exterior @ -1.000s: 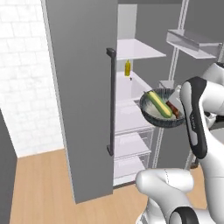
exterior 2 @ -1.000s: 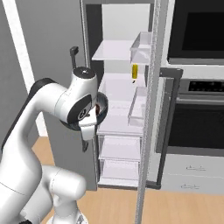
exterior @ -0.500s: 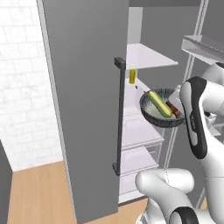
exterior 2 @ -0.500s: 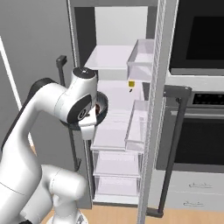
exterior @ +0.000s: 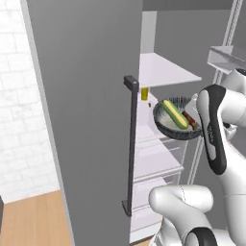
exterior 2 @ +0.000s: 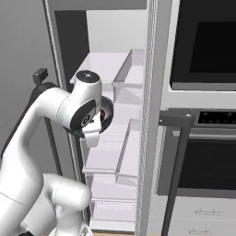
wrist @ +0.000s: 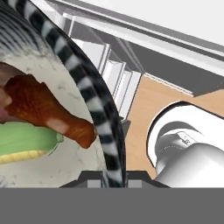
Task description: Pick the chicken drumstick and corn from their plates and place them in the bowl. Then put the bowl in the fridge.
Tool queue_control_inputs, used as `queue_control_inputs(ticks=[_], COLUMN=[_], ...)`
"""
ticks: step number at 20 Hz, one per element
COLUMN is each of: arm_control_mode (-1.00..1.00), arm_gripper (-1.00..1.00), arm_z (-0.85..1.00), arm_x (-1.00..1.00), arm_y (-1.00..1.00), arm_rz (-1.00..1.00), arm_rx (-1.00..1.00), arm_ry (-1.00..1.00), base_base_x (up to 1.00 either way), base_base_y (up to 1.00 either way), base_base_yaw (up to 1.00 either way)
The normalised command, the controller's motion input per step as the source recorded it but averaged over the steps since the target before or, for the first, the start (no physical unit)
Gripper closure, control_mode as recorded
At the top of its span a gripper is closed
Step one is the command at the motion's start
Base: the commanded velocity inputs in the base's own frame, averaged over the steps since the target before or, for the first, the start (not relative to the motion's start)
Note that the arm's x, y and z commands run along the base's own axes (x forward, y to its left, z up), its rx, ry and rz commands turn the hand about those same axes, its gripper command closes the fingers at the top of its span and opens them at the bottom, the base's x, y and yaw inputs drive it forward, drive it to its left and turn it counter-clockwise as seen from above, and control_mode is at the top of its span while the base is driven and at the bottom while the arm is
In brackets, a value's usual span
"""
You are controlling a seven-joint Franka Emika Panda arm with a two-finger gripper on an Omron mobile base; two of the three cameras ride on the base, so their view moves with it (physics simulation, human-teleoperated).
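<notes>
A white robot arm is holding the bowl [exterior: 177,120] up in front of the open fridge [exterior: 86,96], level with the white shelves [exterior: 163,69] inside. In the left base view the dark ribbed bowl is sitting at about 3 o'clock from the fridge door's long dark handle [exterior: 130,144], with the corn [exterior: 175,114] lying across its pale inside and the drumstick [exterior: 190,120] just beside it, toward 4 o'clock. A small yellow bottle [exterior: 144,93] is standing on a shelf at 10 o'clock from the bowl. In the hand view the drumstick [wrist: 46,109] is resting above the corn [wrist: 26,143], touching it, its thin bone end pointing toward 4 o'clock at the striped rim [wrist: 94,105]. The gripper [wrist: 114,178] is straddling that rim at 6 o'clock — fingers gripping the bowl's edge. In the right base view the arm's wrist is covering most of the bowl [exterior 2: 109,116], and a black wall oven [exterior 2: 203,46] is standing at 3 o'clock of the fridge.
</notes>
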Motion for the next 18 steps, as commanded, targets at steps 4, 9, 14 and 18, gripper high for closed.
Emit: queue_control_inputs(ticks=[4,9,14,18], arm_control_mode=[1.0,1.0,1.0,1.0], arm_gripper=[1.0,1.0,1.0,1.0], arm_z=[0.0,0.0,0.0,0.0], arm_x=[0.0,0.0,0.0,0.0], arm_y=[0.0,0.0,0.0,0.0], arm_rz=[0.0,0.0,0.0,0.0], arm_rx=[0.0,0.0,0.0,0.0], arm_ry=[0.0,0.0,0.0,0.0], base_base_x=[0.33,0.78,0.29,0.29], base_base_y=[0.16,0.14,0.0,0.0], base_base_yaw=[-0.04,-0.04,-0.02,-0.01])
